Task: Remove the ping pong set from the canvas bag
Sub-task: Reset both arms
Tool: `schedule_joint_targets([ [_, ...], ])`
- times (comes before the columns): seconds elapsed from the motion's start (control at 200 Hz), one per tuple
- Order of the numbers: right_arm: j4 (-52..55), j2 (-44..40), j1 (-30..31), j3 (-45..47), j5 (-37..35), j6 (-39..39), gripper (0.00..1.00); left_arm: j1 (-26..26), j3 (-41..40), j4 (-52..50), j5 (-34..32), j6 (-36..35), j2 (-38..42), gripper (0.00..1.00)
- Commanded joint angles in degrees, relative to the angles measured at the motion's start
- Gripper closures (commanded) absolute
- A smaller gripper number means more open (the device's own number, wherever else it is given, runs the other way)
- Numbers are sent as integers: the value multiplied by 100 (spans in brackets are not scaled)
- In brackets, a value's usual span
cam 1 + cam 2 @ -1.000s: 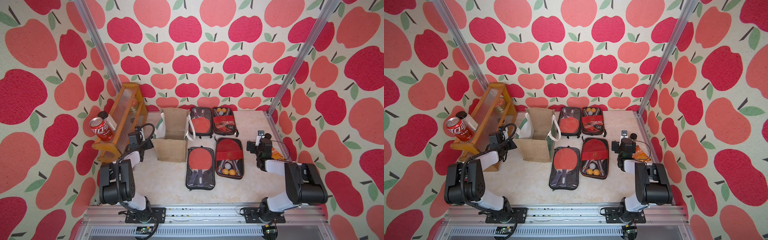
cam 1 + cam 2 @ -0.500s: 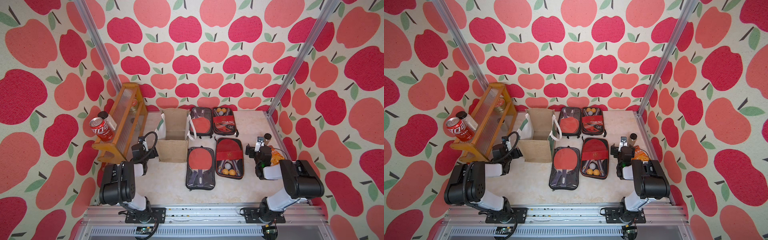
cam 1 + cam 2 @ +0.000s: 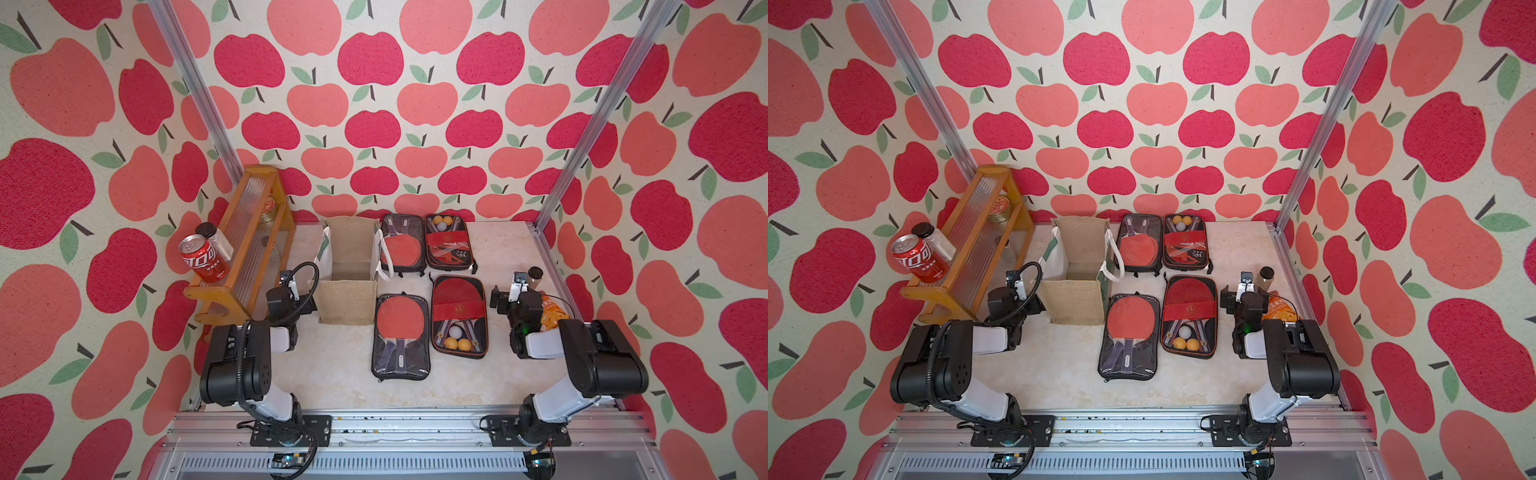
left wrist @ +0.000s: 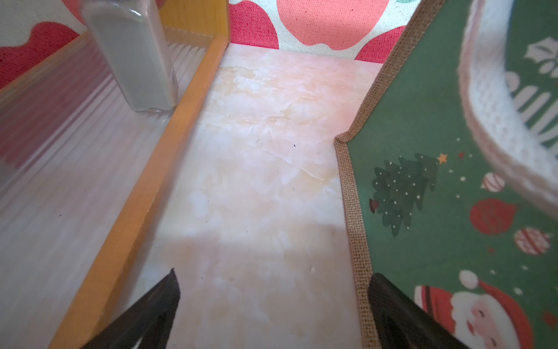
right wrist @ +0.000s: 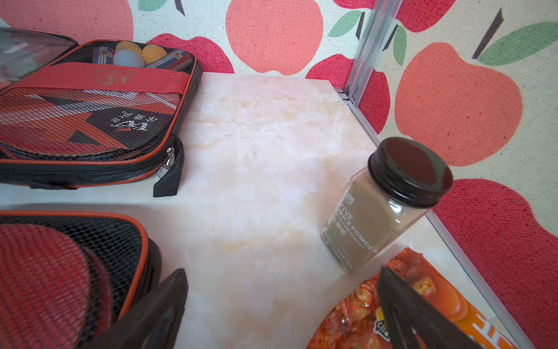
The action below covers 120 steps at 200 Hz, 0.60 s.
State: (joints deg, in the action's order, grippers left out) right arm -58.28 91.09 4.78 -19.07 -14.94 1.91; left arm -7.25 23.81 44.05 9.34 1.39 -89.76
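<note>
The canvas bag (image 3: 347, 301) stands upright on the desk (image 3: 332, 374), left of centre, with its mouth open to the top. Its stiff jute walls appear to hold that shape unaided, which leaves the inside reachable from above. In both top views the tan floor inside shows bare, so the bag seems empty.

The ping pong sets (image 3: 401, 332) are out on the desk, lying flat just right of the bag in two rows. These are a near clear case (image 3: 1133, 332), a near mesh case (image 3: 459, 316), a far clear case (image 3: 401, 249) and a far mesh case (image 3: 449, 245). They lie side by side without overlapping, probably so each stays in plain sight and clear of the bag. Which one the task means cannot be told.

The left arm (image 3: 286, 307) sits low and folded. The left jaws are spread wide and empty over bare desk, in the lane between the wooden rack (image 4: 169, 169) and the bag's green printed side panel (image 4: 437, 211).

The right arm (image 3: 523, 311) mirrors it at the right edge. The right jaws are also released with nothing between them, over bare desk between the near mesh case and a spice jar (image 5: 383, 205), with a snack packet (image 5: 362, 317) beneath one side.

With nothing left to carry, both arms look parked, and the job appears done.
</note>
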Motion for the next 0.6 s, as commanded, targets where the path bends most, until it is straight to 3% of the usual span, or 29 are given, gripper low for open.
schedule_joint_targets([
  [0.0, -69, 11, 30, -92, -99, -8, 1, 13, 75, 113, -91, -130, -14, 1],
  [0.595, -71, 7, 48, -89, -130, 11, 1, 46, 80, 104, -153, -139, -10, 1],
])
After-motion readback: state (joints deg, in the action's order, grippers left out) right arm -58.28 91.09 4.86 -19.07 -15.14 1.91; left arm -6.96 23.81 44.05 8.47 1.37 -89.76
